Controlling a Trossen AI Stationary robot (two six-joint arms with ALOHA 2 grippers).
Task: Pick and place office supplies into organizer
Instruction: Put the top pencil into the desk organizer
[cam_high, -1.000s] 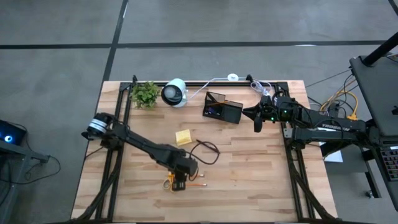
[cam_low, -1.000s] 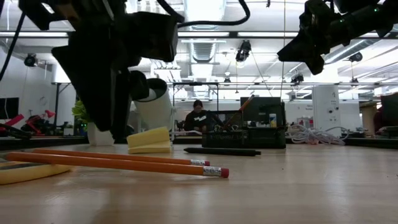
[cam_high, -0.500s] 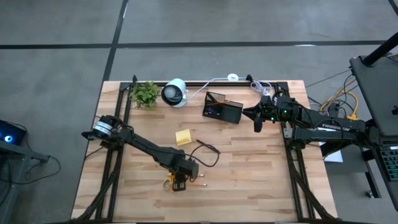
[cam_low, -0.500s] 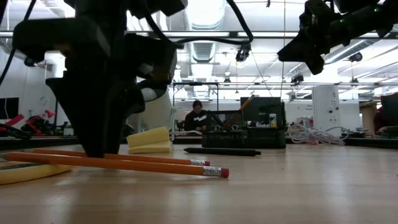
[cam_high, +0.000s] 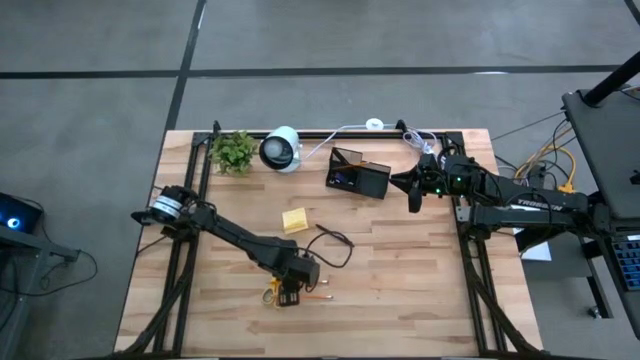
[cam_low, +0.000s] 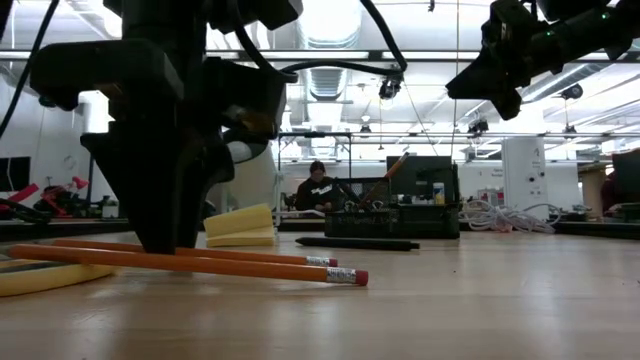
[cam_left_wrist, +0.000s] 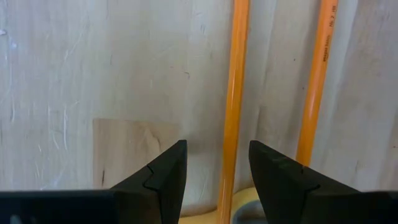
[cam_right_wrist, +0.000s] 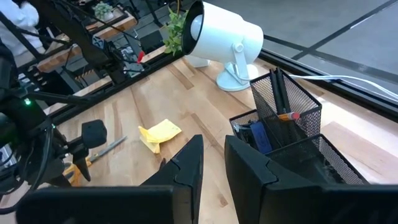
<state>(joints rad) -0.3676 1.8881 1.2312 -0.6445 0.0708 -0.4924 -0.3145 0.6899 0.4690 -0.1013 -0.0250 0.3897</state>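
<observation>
Two orange pencils (cam_low: 200, 262) lie side by side near the table's near edge, next to yellow-handled scissors (cam_high: 270, 294). My left gripper (cam_high: 288, 297) points down over them, open. Its fingers stand on either side of one pencil (cam_left_wrist: 235, 81) with a gap on each side, and the other pencil (cam_left_wrist: 317, 81) lies outside them. A yellow sticky-note pad (cam_high: 294, 220) and a black pen (cam_low: 355, 243) lie mid-table. The black mesh organizer (cam_high: 358, 176) stands at the back and holds pens and a pencil. My right gripper (cam_high: 412, 190) hovers beside it with a narrow gap between its fingers and nothing in them.
A green potted plant (cam_high: 233, 150) and a white lamp-like device (cam_high: 281, 148) stand at the back left. A white cable (cam_high: 350, 127) runs along the far edge. A person (cam_low: 318, 190) sits in the room behind. Bare wood lies to the right of the pencils.
My left gripper has come down onto the pencils, tipping a little, and then kept still. Its fingers stay equally wide apart. The pencils have not moved.
</observation>
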